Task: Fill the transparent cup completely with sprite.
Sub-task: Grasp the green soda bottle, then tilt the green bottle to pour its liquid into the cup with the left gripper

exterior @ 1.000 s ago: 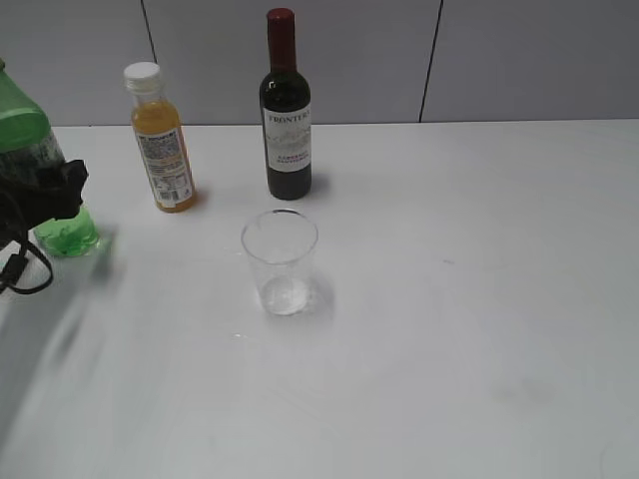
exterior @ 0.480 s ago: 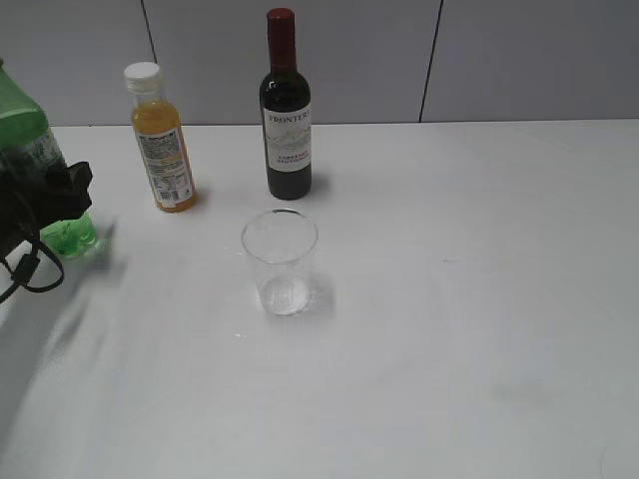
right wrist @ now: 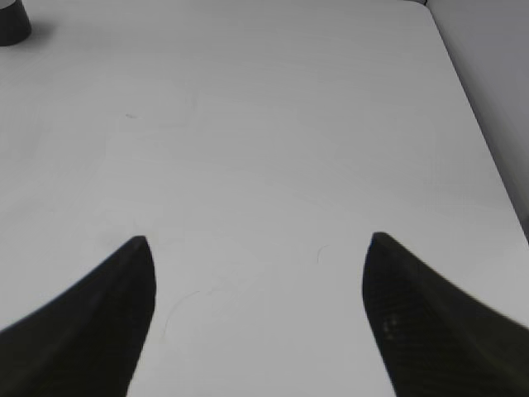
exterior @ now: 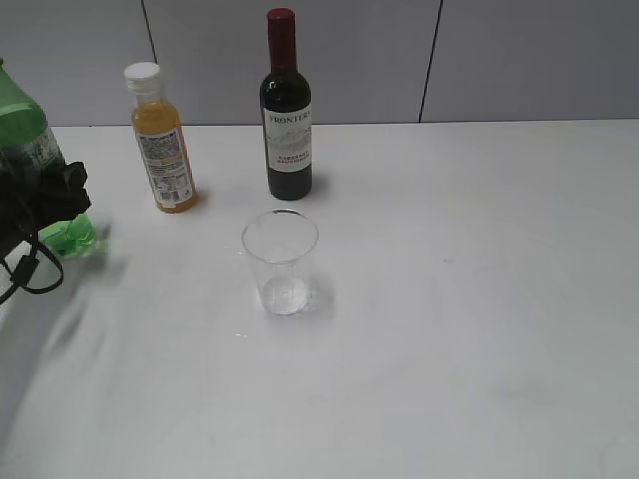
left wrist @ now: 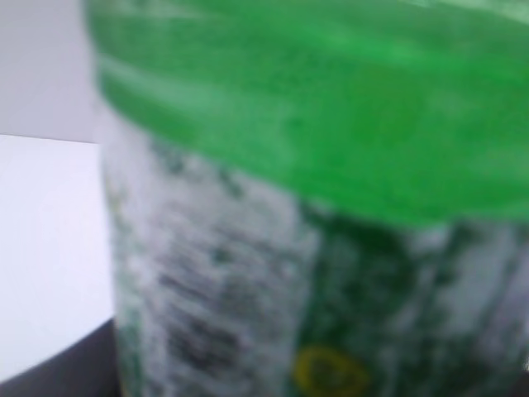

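The transparent cup [exterior: 280, 261] stands upright and empty near the middle of the white table. The green sprite bottle [exterior: 25, 120] is upright at the far left edge. My left gripper [exterior: 45, 195] is closed around its lower body, above the green base. In the left wrist view the bottle [left wrist: 314, 165] fills the frame, blurred, and the jaws just show at the bottom corners. My right gripper [right wrist: 258, 248] is open and empty over bare table; it does not show in the exterior view.
An orange-juice bottle [exterior: 163, 145] with a white cap and a dark wine bottle [exterior: 286, 120] stand behind the cup near the back wall. The wine bottle's base [right wrist: 12, 25] shows at the top left of the right wrist view. The table's right edge [right wrist: 479, 124] is close.
The sprite bottle and my left gripper have shifted slightly, and the bottle's base sits a little higher in the view. The cup and the other bottles have not moved.
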